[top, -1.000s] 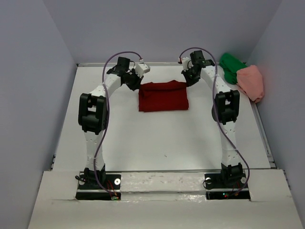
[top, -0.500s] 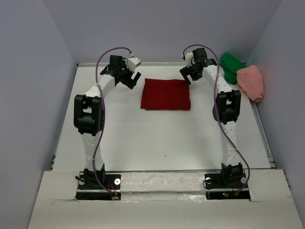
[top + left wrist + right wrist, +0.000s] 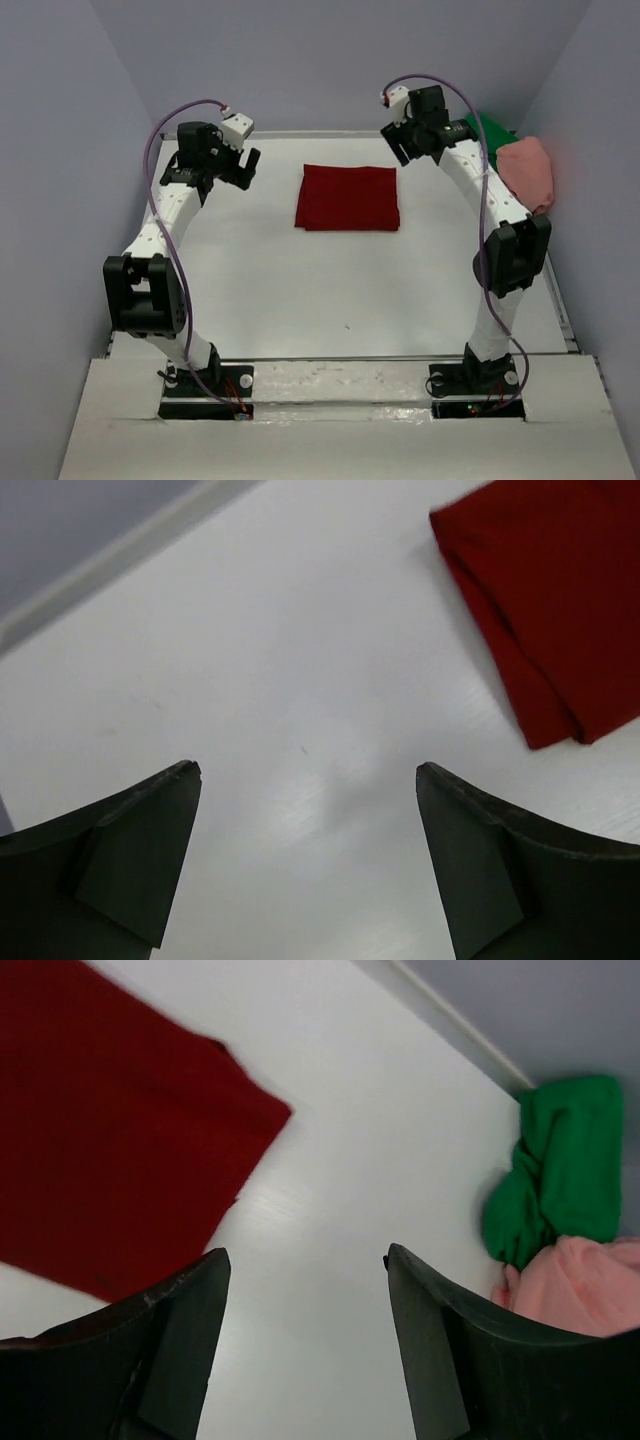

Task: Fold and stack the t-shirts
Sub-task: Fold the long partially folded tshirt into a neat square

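Note:
The dark red t-shirt (image 3: 348, 197) lies folded into a flat rectangle at the back middle of the table, also showing in the left wrist view (image 3: 550, 600) and right wrist view (image 3: 100, 1150). The green t-shirt (image 3: 492, 132) and the salmon pink t-shirt (image 3: 527, 170) lie bunched at the back right, the pink partly over the green; both appear at the right wrist view's edge, green (image 3: 560, 1180) and pink (image 3: 575, 1285). My left gripper (image 3: 243, 168) hangs open over bare table left of the red shirt. My right gripper (image 3: 402, 145) is open above the table between the red shirt and the green one, holding nothing.
Grey walls close in the white table (image 3: 330, 290) on the left, back and right. The table's back rim (image 3: 300, 133) runs just behind both grippers. The right arm's upper link (image 3: 490, 195) reaches along the right side near the pink shirt.
Both grippers let go of the red shirt, opened and drew away: the left swung far out to the left, the right rose toward the back right. The shirt now lies flat.

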